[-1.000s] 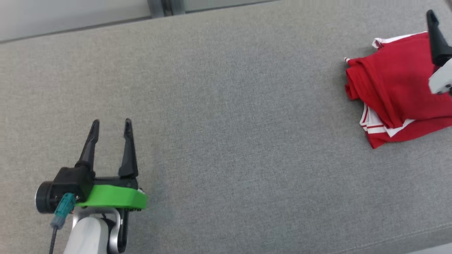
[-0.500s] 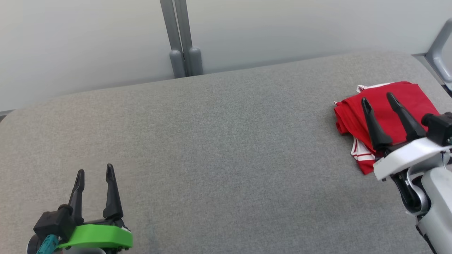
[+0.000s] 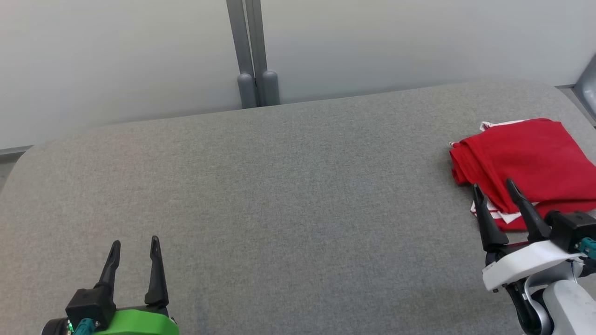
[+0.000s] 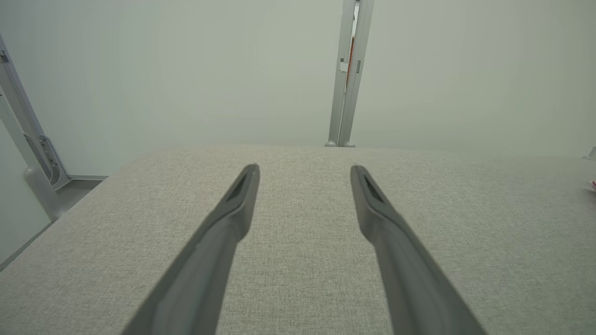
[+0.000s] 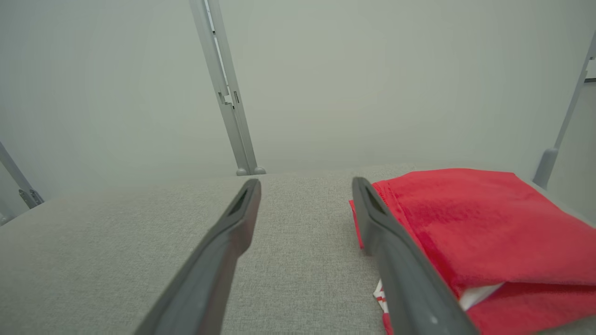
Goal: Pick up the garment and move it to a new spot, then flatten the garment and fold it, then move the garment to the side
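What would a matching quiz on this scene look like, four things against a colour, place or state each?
1 garment
2 left gripper
3 right gripper
4 post

A white mount, open, beside the garment
B grey, upright, at the back
C red, folded, far right
D green mount, open, lower left

Pairs: 1-C, 2-D, 3-A, 4-B
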Tool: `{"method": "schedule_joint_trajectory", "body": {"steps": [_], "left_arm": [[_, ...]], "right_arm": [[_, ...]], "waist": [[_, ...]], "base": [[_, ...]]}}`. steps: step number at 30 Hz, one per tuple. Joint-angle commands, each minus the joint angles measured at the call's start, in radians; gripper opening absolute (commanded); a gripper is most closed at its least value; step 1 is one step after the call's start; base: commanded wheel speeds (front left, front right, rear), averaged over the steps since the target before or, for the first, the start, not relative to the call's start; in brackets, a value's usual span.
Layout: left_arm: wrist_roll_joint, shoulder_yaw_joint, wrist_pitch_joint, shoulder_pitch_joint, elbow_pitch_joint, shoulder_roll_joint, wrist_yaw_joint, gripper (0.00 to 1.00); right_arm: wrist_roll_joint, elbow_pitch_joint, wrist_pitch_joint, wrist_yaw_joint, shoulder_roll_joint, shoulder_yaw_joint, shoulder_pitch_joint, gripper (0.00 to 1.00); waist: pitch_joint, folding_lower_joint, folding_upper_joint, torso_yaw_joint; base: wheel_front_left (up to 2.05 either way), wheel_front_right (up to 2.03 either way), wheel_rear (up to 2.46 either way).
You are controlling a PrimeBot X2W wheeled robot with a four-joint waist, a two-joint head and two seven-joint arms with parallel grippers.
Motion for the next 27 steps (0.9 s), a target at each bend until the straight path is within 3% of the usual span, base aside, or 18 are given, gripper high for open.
{"method": "schedule_joint_trajectory", "body": {"steps": [1,20,21,27], "left_arm": [[0.012,0.004,-0.005,0.001,0.003,-0.002,-0.007,1.0],[0.053,0.014,-0.005,-0.02,0.022,-0.022,-0.024,1.0],[0.045,0.011,0.0,-0.008,0.021,-0.023,-0.021,0.0],[-0.015,0.022,0.028,-0.012,0.059,-0.028,-0.024,0.0]], "right_arm": [[-0.009,-0.006,-0.002,0.0,0.005,-0.002,0.009,1.0],[-0.047,0.018,-0.002,0.0,0.031,-0.004,-0.006,1.0],[-0.041,0.015,0.0,0.0,0.031,-0.005,-0.001,0.0],[0.013,0.035,0.017,0.0,0.056,-0.01,0.016,0.0]], "waist": [[0.001,0.0001,0.0,-0.003],[0.004,0.0001,0.0,-0.006],[0.004,0.0001,0.0,-0.006],[0.005,0.0001,0.0,-0.005]], "base": [[0.0,0.0,0.0],[0.0,0.0,0.0],[0.0,0.0,0.0],[0.0,0.0,0.0]]}}
